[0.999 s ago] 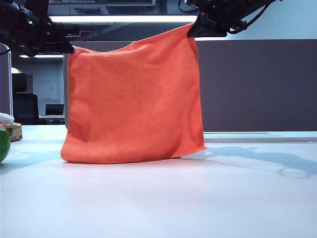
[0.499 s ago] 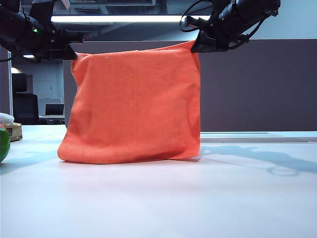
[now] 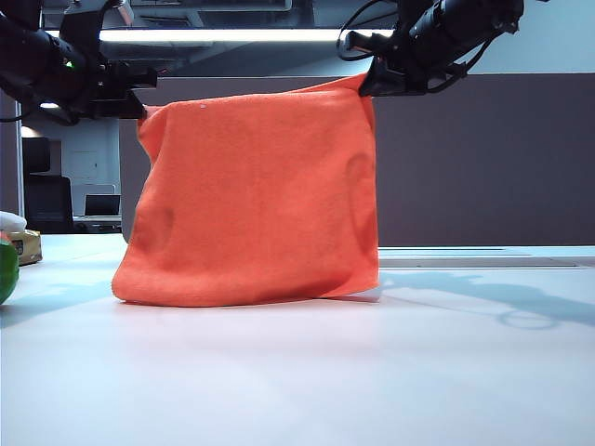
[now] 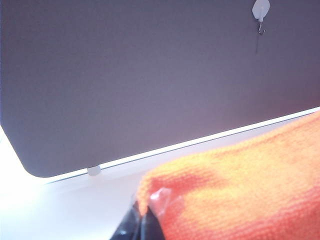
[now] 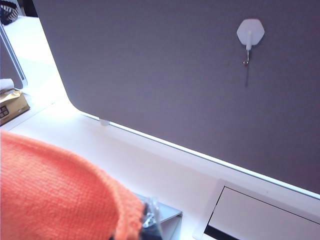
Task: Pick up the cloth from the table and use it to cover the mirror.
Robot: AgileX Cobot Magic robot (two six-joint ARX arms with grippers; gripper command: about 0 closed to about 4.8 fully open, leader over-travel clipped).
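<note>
The pickup part of the task looks done: the cloth (image 3: 251,195) hangs as a wide orange sheet, its lower edge touching or just brushing the worktop (image 3: 297,372). Each of its 2 upper corners is pinched by a tool pressed together on the fabric. The left tool (image 3: 139,100) holds the corner on the exterior view's left. The right tool (image 3: 370,82) holds the opposite corner, slightly higher. In the left wrist view the orange corner (image 4: 235,190) sits right at the fingertips, and likewise in the right wrist view (image 5: 60,195).

The covering step cannot be confirmed. The mirror shows plainly in no view; it may stand behind the cloth, but that is mostly hidden. Behind the cloth the grey partition (image 3: 483,158) and a blue-grey object's corner show. What probably remains is to lower the cloth's top edge over the mirror and let go.
</note>
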